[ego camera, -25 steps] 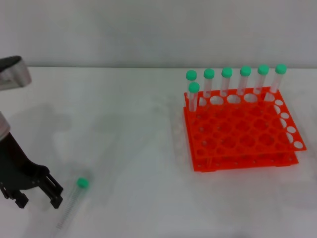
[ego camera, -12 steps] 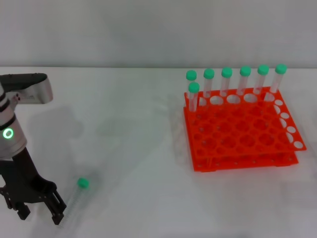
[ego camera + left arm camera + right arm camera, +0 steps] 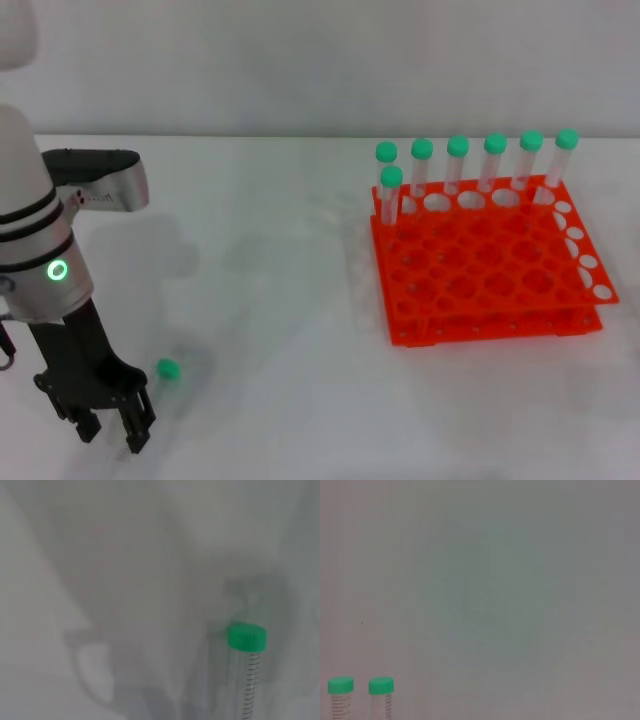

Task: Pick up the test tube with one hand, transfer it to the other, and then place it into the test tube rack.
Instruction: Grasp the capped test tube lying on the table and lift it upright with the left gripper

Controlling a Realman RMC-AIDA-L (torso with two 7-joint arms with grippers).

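Here the left arm's black two-finger gripper (image 3: 112,428) hangs over the near left corner of the white bench (image 3: 270,300), fingers spread, beside the loose tube.

The slim clear plastic test tube with a round green screw cap (image 3: 166,369) lies flat on the bench near that corner, its cap just beside the gripper's fingertip and pointing toward the far edge; the fingers grip nothing. In the left wrist view the same tube (image 3: 247,670) shows its printed scale marks below the cap. The bright orange two-tier plastic rack with a grid of round holes (image 3: 490,270) sits toward the right edge, well apart from the gripper. Seven green-capped tubes (image 3: 458,165) stand upright along the rack's far side. The right gripper is out of sight.
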